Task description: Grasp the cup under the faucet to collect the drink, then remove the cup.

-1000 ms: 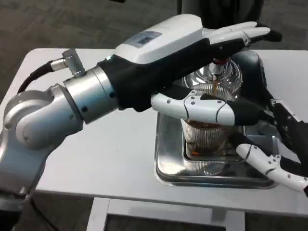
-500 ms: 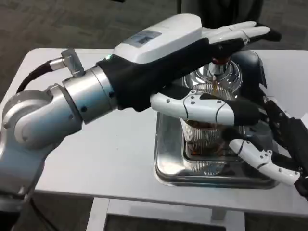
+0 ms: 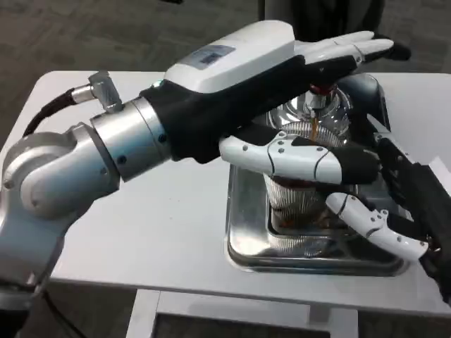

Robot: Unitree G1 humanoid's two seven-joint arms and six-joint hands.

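Head view. The cup stands upright on the steel drip tray, directly under the faucet, with a thin brown stream falling into it. The left robot hand is held open above the cup: one white-and-black finger lies across the near side of the rim, while the other fingers reach over toward the faucet. The right robot hand is seen at the tray's right side, its fingers apart and holding nothing, one white finger lying just beside the cup's base.

Several risks are judged from here. If the cup were lifted while the stream still runs, drink would be spilled into the tray. A tilt during removal could slop liquid over the rim. Since the right robot hand is so near the base, the cup could be nudged or knocked by it. The finger over the rim could be wetted if the cup is overfilled.

The cup is clear, ribbed plastic, tapering downward. Brown liquid is visible near its bottom; the exact level is hidden by the finger. All stands on the white surface.
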